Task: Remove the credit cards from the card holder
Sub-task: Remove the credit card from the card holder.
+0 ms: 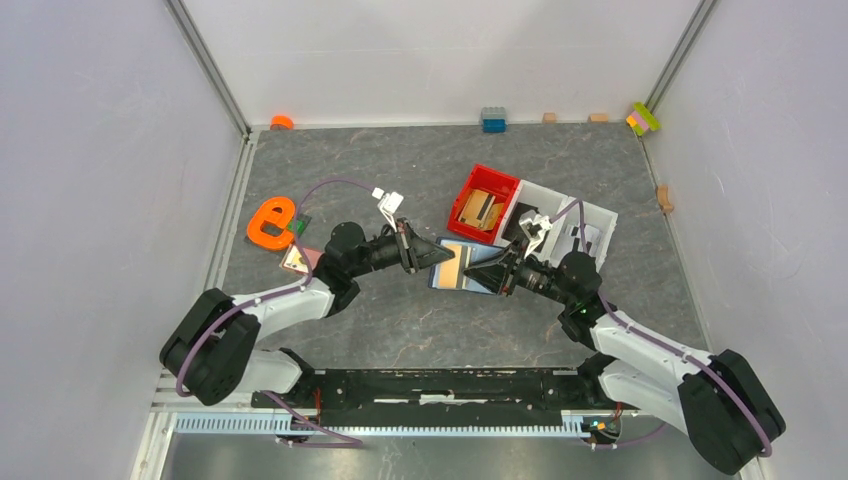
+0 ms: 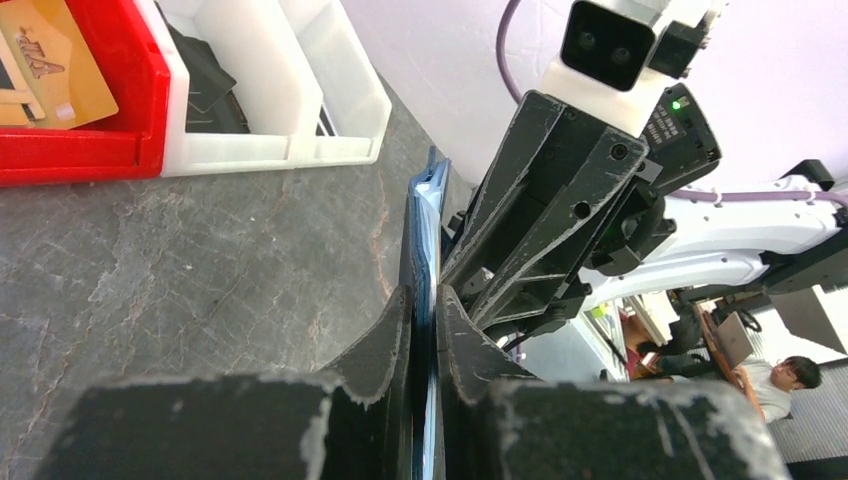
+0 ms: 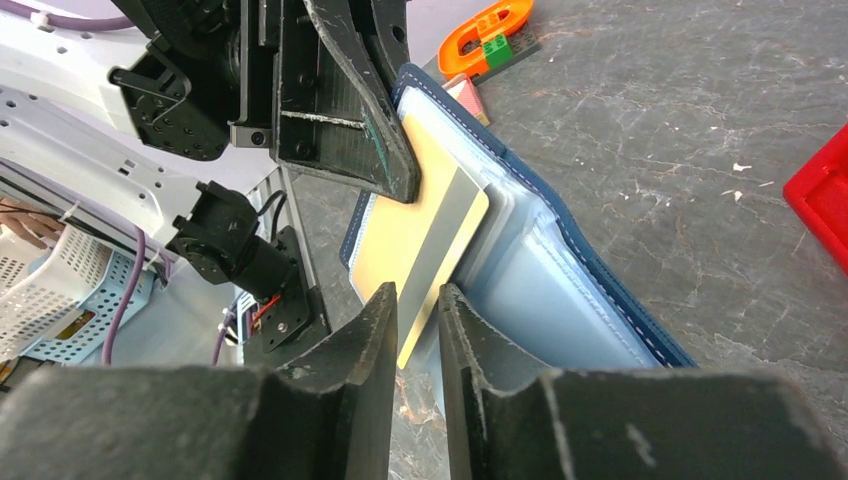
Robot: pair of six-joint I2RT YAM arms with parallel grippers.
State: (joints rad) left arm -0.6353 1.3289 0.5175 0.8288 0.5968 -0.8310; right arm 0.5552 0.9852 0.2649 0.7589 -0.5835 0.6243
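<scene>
The navy card holder (image 1: 446, 276) is held open well above the table between my two arms. My left gripper (image 2: 425, 315) is shut on its left edge (image 2: 424, 230). In the right wrist view its light blue inside (image 3: 560, 290) faces me, and a gold credit card (image 3: 415, 225) with a grey stripe sticks out of a pocket. My right gripper (image 3: 415, 300) stands narrowly open, with the card's near corner between its fingertips and a gap still showing. Another pinkish card (image 1: 297, 259) lies on the table beside my left arm.
A red tray (image 1: 471, 183) holding tan pieces and a white tray (image 1: 598, 213) stand just behind the card holder. An orange ring-shaped piece (image 1: 268, 222) lies at the left. Small coloured blocks (image 1: 493, 120) line the back wall.
</scene>
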